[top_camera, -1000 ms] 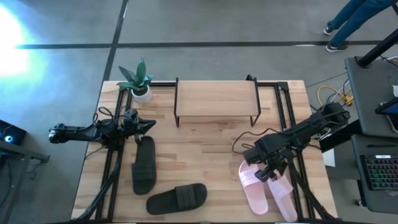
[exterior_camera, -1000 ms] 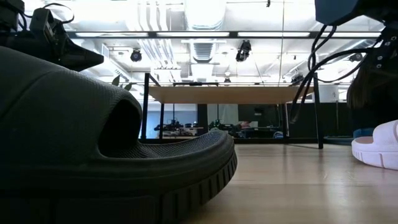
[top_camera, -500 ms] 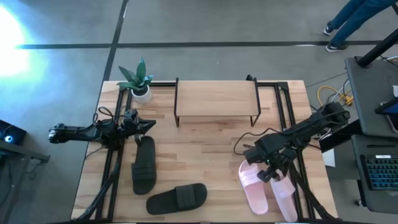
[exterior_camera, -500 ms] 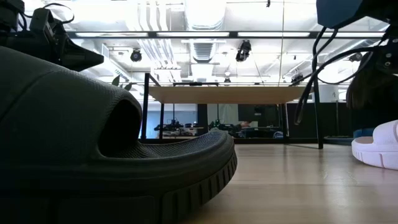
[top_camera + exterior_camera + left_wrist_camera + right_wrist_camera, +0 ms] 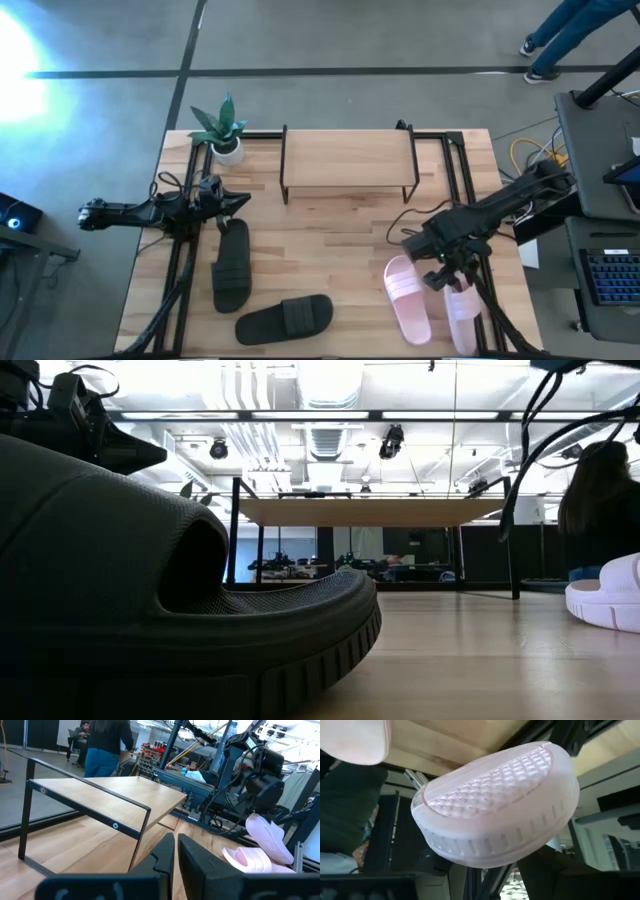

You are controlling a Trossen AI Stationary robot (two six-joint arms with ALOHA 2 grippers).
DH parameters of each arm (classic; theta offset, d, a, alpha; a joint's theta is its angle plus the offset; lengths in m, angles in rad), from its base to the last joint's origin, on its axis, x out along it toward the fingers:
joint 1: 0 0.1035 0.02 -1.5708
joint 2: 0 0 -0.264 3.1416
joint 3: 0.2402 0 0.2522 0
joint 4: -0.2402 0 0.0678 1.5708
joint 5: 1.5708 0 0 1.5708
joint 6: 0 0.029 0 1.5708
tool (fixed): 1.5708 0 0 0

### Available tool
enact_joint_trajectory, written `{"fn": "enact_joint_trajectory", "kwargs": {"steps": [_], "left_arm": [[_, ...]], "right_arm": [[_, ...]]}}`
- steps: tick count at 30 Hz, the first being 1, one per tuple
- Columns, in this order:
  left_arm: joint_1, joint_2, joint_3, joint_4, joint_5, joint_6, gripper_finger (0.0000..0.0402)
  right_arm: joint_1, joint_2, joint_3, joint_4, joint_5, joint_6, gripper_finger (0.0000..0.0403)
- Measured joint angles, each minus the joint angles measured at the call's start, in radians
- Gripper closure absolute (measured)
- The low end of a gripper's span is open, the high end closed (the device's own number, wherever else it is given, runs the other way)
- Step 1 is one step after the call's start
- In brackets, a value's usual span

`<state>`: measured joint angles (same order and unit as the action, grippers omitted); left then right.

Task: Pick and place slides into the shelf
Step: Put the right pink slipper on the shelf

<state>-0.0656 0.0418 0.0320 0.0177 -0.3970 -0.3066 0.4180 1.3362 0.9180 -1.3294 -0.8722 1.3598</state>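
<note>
Two pale pink slides are at the table's right. One lies flat, and the other is under my right gripper, which is shut on it. In the left wrist view that slide stands tilted above the flat one. Two dark slides lie flat at the near left, and one fills the low view. The shelf stands on its thin black legs at the far middle. My left gripper waits shut, level, beside the upper dark slide's far end. My right gripper comes from above and holds the right pink slide by its far end; the gripper's own body hides the fingers there. The slide is tilted, far end raised and near end lower. Its rounded end fills the right wrist view.
A small potted plant stands at the far left corner beside the shelf. Black frame rails run along both table sides. Bare wood lies between the shelf and the slides. A person stands on the floor beyond the far right corner.
My right gripper has moved toward the table's right edge and upward, out of the low view's top. It has tipped one pink slide up and carried it a little away from the other pink slide, which has stayed flat.
</note>
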Motion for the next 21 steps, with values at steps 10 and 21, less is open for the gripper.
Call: {"fn": "enact_joint_trajectory", "kwargs": {"steps": [10,21], "left_arm": [[0.000,0.000,0.000,0.000,0.000,0.000,0.0393],[0.000,0.000,0.000,0.000,0.000,0.000,0.0393]], "right_arm": [[0.093,-0.075,0.000,0.011,-0.002,0.133,0.0263],[0.117,-0.076,0.000,0.058,0.376,0.054,0.0264]]}}
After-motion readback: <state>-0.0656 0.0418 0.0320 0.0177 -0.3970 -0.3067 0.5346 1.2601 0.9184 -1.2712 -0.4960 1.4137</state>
